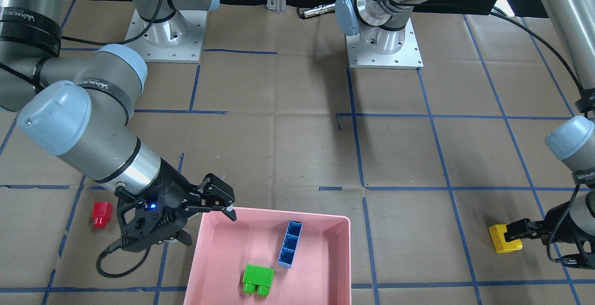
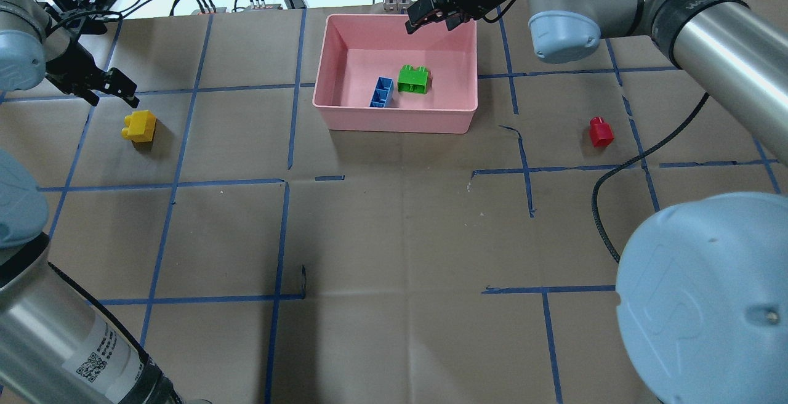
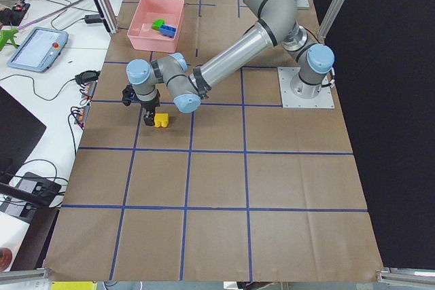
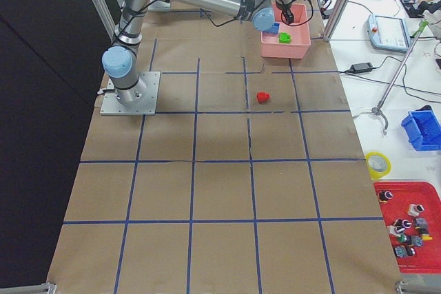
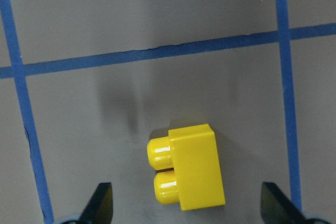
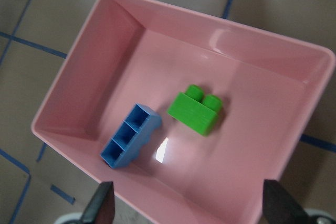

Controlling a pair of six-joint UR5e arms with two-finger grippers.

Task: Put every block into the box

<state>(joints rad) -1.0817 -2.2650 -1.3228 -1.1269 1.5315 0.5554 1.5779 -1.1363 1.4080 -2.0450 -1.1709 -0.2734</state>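
Overhead exterior: the right tool (image 2: pixel 432 24) hangs open over the far wall of the pink box (image 2: pixel 394 119). The green brick (image 2: pixel 414 79) and blue brick (image 2: pixel 381 92) lie inside. The red brick (image 2: pixel 600 132) sits on the worktop (image 2: pixel 394 238). Left wrist-mounted: the left tool (image 5: pixel 187 205) is open above the yellow brick (image 5: pixel 197 166).

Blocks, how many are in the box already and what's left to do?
Two of four look done: the blue block and green block lie inside the box. In hand: the left claw hovers open over the yellow block, not gripping it. The right claw is open and empty above the box. Left: the yellow one and the red block, both on the table.
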